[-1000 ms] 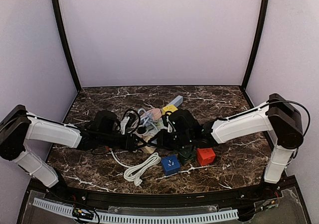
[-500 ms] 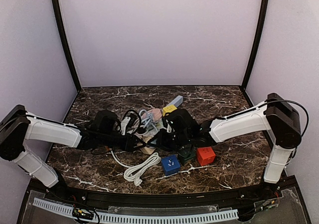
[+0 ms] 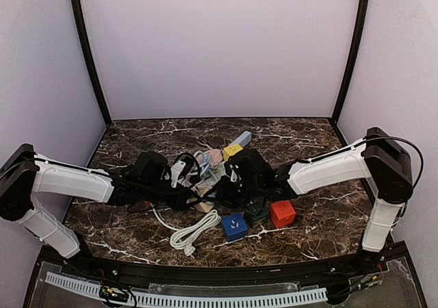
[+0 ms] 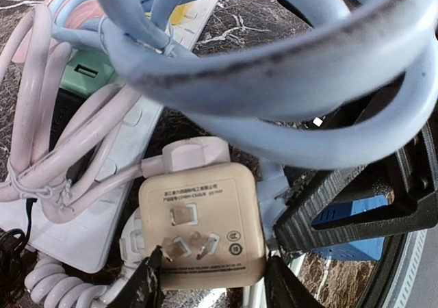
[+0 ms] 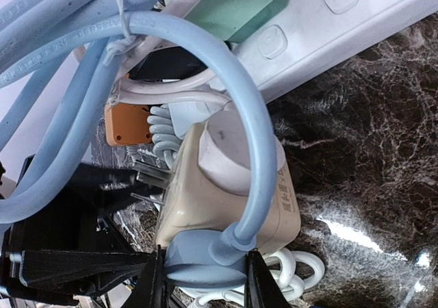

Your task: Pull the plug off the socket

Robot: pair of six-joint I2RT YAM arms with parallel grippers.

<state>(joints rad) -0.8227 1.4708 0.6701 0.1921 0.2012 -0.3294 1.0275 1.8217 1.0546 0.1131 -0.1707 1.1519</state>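
Sitting in the right gripper point(image 5: 200, 285), the blue plug point(image 5: 205, 257) touches the beige socket point(image 5: 229, 185).

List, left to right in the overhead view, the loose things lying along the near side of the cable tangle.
white coiled cable → blue plastic cube socket → dark green plastic cube → red plastic cube

The place is a robotics lab test cell. Plain lavender panels point(image 3: 219, 48) close in the back and both sides, and black frame posts point(image 3: 87, 55) rise at upper left and right. The left arm point(image 3: 68, 181) and right arm point(image 3: 328, 171) are mounted along the bottom edge of a marble-patterned table point(image 3: 137, 133).
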